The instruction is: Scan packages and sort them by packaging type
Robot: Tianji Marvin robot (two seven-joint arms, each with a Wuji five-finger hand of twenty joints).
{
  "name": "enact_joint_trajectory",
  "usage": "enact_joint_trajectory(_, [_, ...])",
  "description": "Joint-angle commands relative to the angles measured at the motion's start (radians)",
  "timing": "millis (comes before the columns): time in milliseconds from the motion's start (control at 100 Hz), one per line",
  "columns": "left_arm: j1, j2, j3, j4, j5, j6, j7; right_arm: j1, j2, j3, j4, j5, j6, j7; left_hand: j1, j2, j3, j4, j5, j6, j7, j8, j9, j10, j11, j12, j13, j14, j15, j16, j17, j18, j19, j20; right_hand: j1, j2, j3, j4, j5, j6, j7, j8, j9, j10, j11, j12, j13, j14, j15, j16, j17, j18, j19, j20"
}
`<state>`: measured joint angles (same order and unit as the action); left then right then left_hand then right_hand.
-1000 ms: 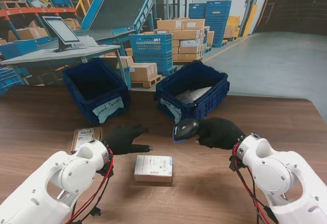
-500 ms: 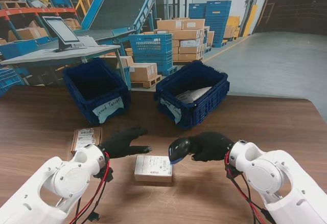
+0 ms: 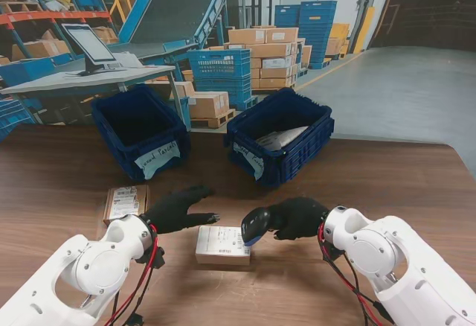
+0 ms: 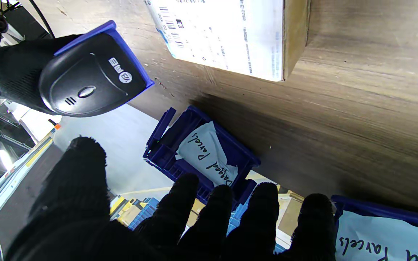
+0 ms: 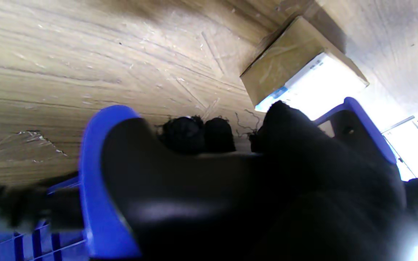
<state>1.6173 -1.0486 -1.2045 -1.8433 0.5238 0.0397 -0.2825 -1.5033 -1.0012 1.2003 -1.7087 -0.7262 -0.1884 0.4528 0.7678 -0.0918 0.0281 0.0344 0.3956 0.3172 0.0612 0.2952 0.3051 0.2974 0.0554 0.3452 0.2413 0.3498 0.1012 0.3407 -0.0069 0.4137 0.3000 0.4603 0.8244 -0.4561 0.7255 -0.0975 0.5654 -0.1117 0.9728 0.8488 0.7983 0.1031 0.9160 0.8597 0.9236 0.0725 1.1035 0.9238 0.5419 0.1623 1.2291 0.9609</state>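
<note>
Our right hand [image 3: 297,216] has its fingers wrapped around the scanner [image 3: 255,225], whose head sits just beside the right edge of the boxed package [image 3: 223,245], label side up, long axis running left to right. Our left hand [image 3: 175,208] hovers empty with fingers spread, just beyond the box's far-left corner, so the scan beam must tilt leftward onto the label.

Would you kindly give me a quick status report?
Right hand holds scanner at box edge. Left hand open beside it. Nothing in the way.
</note>
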Motion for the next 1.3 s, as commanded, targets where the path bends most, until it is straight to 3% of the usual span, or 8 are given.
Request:
enact_joint_trajectory(0, [0.01, -0.006, 0.0, -0.012, -0.006, -0.003, -0.01, 0.004, -0.003, -0.009, 0.012, -0.004, 0.003, 0.004, 0.042, 0.031, -0.012, 0.024, 0.024, -0.014, 0.001, 0.016, 0.028, 0.011, -0.003, -0.005, -0.013, 0.024, -0.004, -0.013, -0.011, 0.022, 0.002, -0.006, 0.101, 0.1, 0.096, -0.008, 0.051, -0.076, 0.038, 0.013, 0.007, 0.005, 0.003, -0.004, 0.008, -0.016, 0.002, -0.007, 0.003, -0.003, 0.006, 0.004])
enact_joint_trajectory(520, [0.017, -0.006, -0.003, -0.016, -0.007, -0.012, -0.011, 0.033, -0.01, -0.047, 0.067, -0.007, 0.019, -0.038, 0.045, 0.029, -0.013, 0.024, 0.025, -0.013, 0.0, 0.016, 0.023, 0.015, -0.004, -0.007, -0.019, 0.025, -0.006, -0.016, -0.01, 0.022, -0.002, -0.006, 0.099, 0.101, 0.095, -0.008, 0.049, -0.077, 0.042, 0.009, 0.006, 0.004, 0.006, -0.007, 0.008, -0.018, 0.003, -0.008, 0.003, -0.004, 0.007, 0.003])
enact_joint_trajectory(1290, [0.016, -0.001, -0.009, -0.008, -0.014, -0.025, -0.035, 0.01, -0.011, -0.064, 0.042, -0.002, 0.02, -0.049, 0.047, 0.03, -0.013, 0.024, 0.025, -0.012, 0.0, 0.017, 0.019, 0.017, -0.004, -0.008, -0.022, 0.025, -0.007, -0.018, -0.01, 0.021, -0.007, -0.004, 0.1, 0.101, 0.094, -0.007, 0.049, -0.077, 0.042, 0.008, 0.004, 0.003, 0.006, -0.009, 0.006, -0.019, 0.002, -0.009, 0.002, -0.005, 0.008, 0.003])
